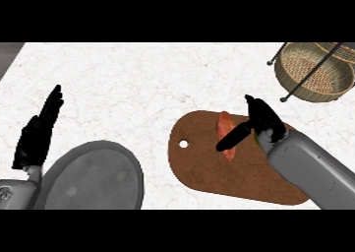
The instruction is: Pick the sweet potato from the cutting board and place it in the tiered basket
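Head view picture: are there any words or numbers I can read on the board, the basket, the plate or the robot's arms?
No readable text anywhere in this view.
Cutting board: plain brown, only a small white hole.
Sweet potato: no label.
Tiered basket: woven, no tag.
Grey plate: blank.
Left forearm: small round marks, too blurred to read as letters or numbers.

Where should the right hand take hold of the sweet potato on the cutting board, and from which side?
Grip the sweet potato across its middle, coming from above on its right. It lies flat and slender on the cutting board, running toward and away from the robot, so fingers should close across its narrow width. The right hand is already over it, fingers straight.
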Robot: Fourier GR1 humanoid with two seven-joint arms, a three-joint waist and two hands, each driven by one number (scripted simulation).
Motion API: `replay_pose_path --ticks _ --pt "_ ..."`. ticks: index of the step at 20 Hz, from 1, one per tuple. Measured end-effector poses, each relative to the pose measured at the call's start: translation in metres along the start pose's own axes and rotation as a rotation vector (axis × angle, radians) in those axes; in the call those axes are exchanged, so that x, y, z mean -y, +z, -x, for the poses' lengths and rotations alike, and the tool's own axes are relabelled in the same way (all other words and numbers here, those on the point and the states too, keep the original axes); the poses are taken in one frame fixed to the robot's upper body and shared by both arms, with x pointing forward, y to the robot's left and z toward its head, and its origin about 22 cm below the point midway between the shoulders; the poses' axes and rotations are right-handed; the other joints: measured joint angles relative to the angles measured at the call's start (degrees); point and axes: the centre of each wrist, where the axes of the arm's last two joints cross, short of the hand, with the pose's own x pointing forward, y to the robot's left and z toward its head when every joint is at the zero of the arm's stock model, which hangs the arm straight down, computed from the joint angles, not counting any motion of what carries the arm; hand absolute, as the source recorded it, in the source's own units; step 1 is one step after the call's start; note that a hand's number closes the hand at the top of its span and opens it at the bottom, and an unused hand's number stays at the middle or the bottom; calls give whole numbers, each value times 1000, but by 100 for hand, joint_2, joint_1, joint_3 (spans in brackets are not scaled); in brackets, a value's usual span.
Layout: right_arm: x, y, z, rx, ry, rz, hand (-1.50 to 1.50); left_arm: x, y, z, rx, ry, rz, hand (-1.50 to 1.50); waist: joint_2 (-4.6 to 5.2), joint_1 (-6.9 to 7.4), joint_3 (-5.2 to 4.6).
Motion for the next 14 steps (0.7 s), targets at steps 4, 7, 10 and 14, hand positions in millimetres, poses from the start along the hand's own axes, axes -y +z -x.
replay_pose_path --ticks 4,7,10,14 --pt "-10 -5 2 -14 -1 -10 -150 -1 -1 -6 10 -1 4 0 4 14 3" --pt "-14 -10 5 -23 -10 -23 -150 2 0 -7 5 1 3 0 3 19 2" --pt "-17 -12 3 -23 -25 -33 -150 6 0 -7 3 3 3 0 5 18 1" --pt "-22 -19 -4 -43 -42 -54 -150 8 -2 -6 10 -2 2 0 20 35 5"
